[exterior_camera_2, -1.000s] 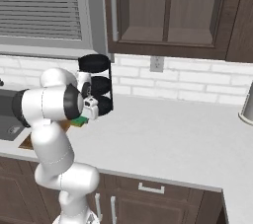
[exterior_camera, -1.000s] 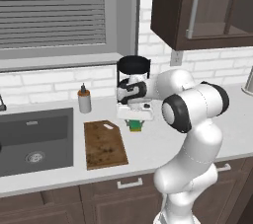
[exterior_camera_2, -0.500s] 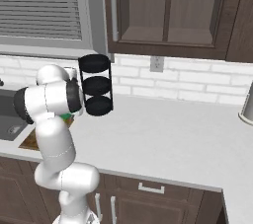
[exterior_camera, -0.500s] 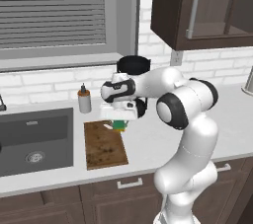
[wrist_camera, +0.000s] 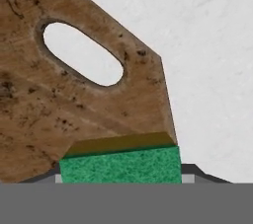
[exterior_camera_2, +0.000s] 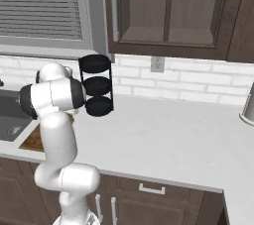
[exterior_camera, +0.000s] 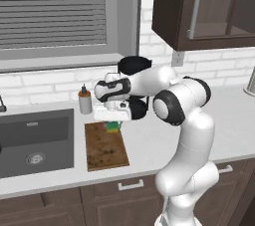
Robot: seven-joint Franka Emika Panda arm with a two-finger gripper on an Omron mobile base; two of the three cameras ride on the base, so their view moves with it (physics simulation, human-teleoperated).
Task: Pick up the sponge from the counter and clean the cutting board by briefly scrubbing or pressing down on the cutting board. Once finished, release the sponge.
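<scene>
Kitchen worktop first: in the left base view the counter [exterior_camera: 149, 143] carries the cutting board [exterior_camera: 104, 146] beside the sink [exterior_camera: 35, 140]. The gripper [exterior_camera: 113, 120] holds the sponge [exterior_camera: 114, 126] just over the board's far end, so the pickup looks done; scrubbing and letting go remain. A second ago the sponge hung over bare counter right of the board; the arm has since swung left.

From the right base view, the arm hides the hand; a black rack [exterior_camera_2: 96, 85] stands behind.

Looking down the hand view, the sponge [wrist_camera: 118, 164] sits pinched between the fingers, above the board [wrist_camera: 59, 104] near its handle hole [wrist_camera: 81, 53].
</scene>
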